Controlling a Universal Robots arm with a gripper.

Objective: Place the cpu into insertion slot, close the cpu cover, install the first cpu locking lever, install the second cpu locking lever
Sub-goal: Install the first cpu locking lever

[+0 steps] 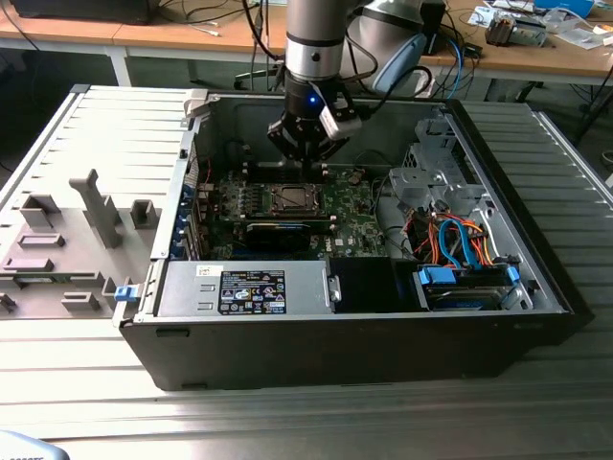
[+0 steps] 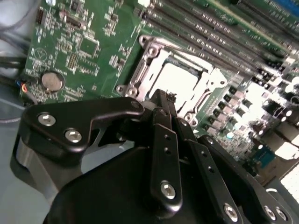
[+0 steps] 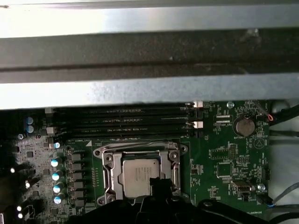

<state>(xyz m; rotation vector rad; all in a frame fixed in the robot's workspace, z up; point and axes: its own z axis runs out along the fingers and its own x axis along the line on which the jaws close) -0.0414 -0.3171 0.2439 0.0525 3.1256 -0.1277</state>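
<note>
The cpu (image 3: 139, 177) lies flat in the insertion slot (image 1: 287, 198) on the green board, its pale metal face (image 2: 180, 81) showing. The silvery cpu cover (image 3: 108, 164) lies down around it, and the chip shows through its square window; the frame (image 2: 145, 60) looks flat on the socket. My gripper (image 2: 164, 97) hangs just above one edge of the socket, with its two black fingers pressed together and nothing between them. In the exterior view the gripper (image 1: 308, 158) hovers inside the open case, over the board's far part. Its tips (image 3: 161, 183) hide part of the cover's edge.
Long black memory slots (image 3: 121, 121) run beside the socket, under the case's metal wall (image 3: 140, 60). A coin battery (image 3: 243, 126) sits on the board. A drive cage with coloured cables (image 1: 460, 249) fills the exterior view's right, a power supply (image 1: 249, 290) the front.
</note>
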